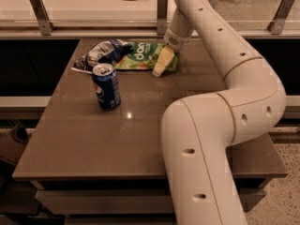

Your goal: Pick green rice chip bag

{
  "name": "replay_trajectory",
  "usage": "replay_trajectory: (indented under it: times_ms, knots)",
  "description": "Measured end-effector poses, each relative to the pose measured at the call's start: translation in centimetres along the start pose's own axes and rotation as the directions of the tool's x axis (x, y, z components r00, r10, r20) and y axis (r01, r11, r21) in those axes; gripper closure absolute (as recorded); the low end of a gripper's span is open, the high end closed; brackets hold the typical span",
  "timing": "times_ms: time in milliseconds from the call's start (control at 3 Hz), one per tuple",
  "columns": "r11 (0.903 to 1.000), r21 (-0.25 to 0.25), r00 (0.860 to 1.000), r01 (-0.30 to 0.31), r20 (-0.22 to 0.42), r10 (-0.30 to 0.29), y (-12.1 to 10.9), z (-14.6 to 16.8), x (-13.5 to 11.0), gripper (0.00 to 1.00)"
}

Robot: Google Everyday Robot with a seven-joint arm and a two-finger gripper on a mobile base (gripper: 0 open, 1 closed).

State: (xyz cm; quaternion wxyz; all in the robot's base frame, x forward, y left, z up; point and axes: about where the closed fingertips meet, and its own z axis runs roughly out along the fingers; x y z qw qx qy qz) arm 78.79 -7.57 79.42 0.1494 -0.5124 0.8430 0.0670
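Camera view: the flat light-green foil rice chip bag (139,60) lies near the brown surface's (93,139) far edge, beside a crumpled dark blue snack bag (104,53). The pale gripper (160,67) sits over the green bag's right end; whether it is clenched or released cannot be told. A blue soda can (106,86) stands upright nearer the left edge.
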Motion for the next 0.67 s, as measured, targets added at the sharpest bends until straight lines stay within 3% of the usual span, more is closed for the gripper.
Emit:
replay_trajectory:
  times_ms: [333,667]
  knots:
    - [1.0,0.001,1.0,0.001,0.001,-0.001,0.0,-0.1,-0.2,0.0]
    - [0.9998,0.018,1.0,0.01,0.016,-0.011,-0.5,1.0,-2.2,0.0]
